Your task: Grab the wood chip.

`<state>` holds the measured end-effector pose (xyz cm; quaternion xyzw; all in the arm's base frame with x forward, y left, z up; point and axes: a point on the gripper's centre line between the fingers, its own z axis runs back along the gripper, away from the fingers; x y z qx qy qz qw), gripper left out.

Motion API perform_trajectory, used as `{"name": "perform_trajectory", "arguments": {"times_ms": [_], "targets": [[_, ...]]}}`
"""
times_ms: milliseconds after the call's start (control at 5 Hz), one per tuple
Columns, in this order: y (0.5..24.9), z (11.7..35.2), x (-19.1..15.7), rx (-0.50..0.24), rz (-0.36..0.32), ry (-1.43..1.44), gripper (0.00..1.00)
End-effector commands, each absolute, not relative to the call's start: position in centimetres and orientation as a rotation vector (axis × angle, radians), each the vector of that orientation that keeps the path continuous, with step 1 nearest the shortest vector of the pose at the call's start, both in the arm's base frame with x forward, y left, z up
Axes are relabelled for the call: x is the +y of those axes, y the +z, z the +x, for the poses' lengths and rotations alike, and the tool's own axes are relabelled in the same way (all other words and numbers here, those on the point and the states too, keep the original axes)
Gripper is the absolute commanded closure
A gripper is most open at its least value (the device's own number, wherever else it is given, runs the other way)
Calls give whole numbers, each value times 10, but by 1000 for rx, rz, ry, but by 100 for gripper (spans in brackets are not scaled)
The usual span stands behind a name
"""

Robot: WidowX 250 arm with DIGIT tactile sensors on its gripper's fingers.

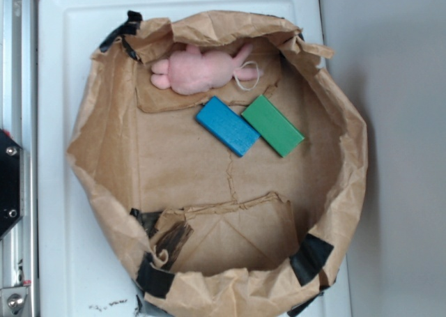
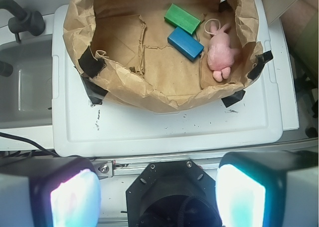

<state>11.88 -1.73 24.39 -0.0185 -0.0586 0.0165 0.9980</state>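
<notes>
The wood chip (image 1: 173, 242) is a small dark brown streaked piece. It lies inside the brown paper bag (image 1: 104, 132), low on the near-left wall beside a black tape patch (image 1: 153, 276). In the wrist view the bag's folded wall hides it. My gripper (image 2: 158, 197) shows only in the wrist view. It is open, with its pale fingers (image 2: 75, 199) set wide apart and nothing between them. It hangs over the black arm base, well short of the bag and off the white lid.
Inside the bag lie a blue block (image 1: 227, 126), a green block (image 1: 272, 125) and a pink plush toy (image 1: 200, 70). The bag stands on a white plastic lid (image 1: 59, 87). A metal rail (image 1: 15, 66) and a grey sink (image 2: 25, 82) flank it.
</notes>
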Motion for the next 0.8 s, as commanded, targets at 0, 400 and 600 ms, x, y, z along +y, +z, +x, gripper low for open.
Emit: {"name": "perform_trajectory", "arguments": {"times_ms": [0, 400, 600], "targets": [[244, 119, -17, -117, -37, 33, 0], [223, 221, -68, -154, 1, 171, 0], [200, 274, -65, -208, 19, 302, 0]]}}
